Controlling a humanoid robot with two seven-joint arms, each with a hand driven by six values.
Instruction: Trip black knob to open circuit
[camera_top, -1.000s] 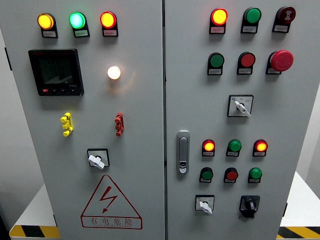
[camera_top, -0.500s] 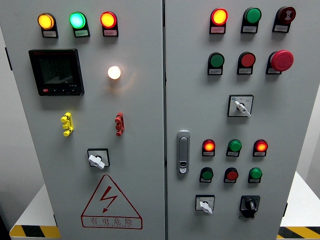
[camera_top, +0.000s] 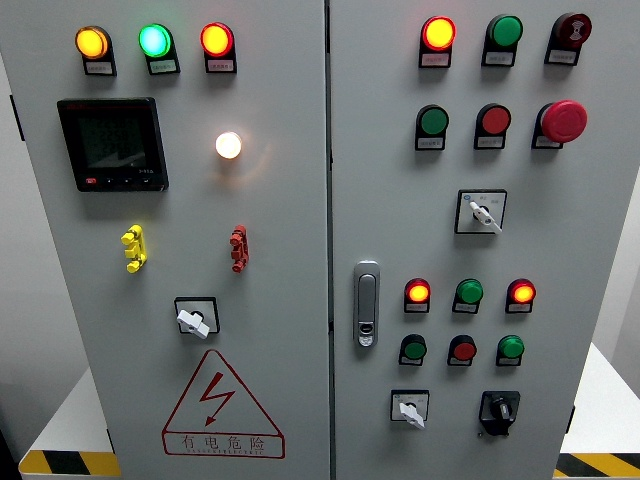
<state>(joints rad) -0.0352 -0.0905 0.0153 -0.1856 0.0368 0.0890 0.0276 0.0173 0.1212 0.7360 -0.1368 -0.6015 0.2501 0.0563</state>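
The black rotary knob (camera_top: 497, 410) sits on a black square plate at the lower right of the right cabinet door, its pointer angled slightly down-left. To its left is a white selector switch (camera_top: 409, 408). Neither of my hands nor arms shows in the head view.
The grey cabinet has two doors split by a seam, with a metal door handle (camera_top: 367, 303) near it. Lit indicator lamps (camera_top: 438, 33), push buttons and a red mushroom stop button (camera_top: 563, 120) fill the right door. The left door carries a meter (camera_top: 112, 143), a white selector (camera_top: 194, 319) and a warning triangle (camera_top: 221, 404).
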